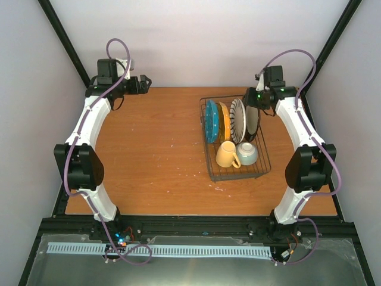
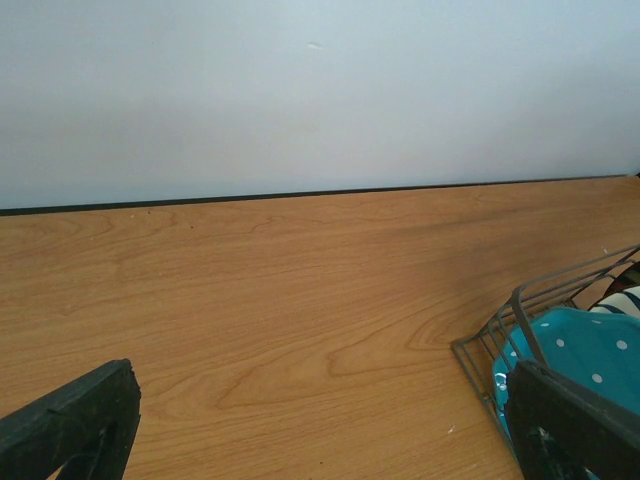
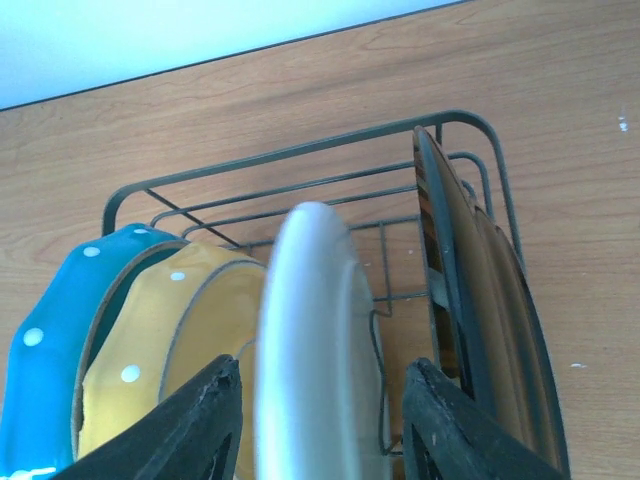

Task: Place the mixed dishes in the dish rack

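So, rack [image 1: 238, 173] at 2 o'clock on table [image 1: 155, 155], all dishes in. Mug [image 1: 226, 155] and bowl [image 1: 247, 154] at its 6 o'clock end. R gripper [image 3: 320, 400] spread, straddling striped plate [image 3: 310, 300], not pinching. L gripper [image 1: 144, 83] wide apart, 10 o'clock, holding nothing.

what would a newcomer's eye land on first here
A rectangular dark wire dish rack right of centre on the wooden table holds four upright round plates: teal dotted, orange dotted, black-and-white striped, dark-rimmed beige, plus a pale yellow mug and small pale green bowl at its near end. The right tool straddles the striped plate's rim; the left tool hangs open at the far left.
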Tool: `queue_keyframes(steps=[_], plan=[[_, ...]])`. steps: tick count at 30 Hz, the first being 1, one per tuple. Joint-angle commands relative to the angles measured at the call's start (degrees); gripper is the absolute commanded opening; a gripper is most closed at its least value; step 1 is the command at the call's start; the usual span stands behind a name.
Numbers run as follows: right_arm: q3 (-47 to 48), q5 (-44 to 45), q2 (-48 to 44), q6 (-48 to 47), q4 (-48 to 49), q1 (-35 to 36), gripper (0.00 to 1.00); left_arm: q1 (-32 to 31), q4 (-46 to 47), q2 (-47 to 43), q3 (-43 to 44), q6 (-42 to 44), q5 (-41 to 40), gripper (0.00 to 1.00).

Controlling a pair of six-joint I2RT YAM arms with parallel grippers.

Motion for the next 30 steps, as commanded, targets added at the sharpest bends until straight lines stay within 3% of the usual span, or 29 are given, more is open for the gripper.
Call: queue_keyframes(steps=[1,30], plan=[[-1.59,-3.70,-1.48,-0.43,3.47,-0.46,0.46,0.18,0.36,0.67,2.65,-0.84,0.91,1.00],[-2.14,-14.98,-2.23,-1.44,11.98,-0.46,0.59,0.17,0.91,1.21,3.15,-1.50,1.28,1.00]])
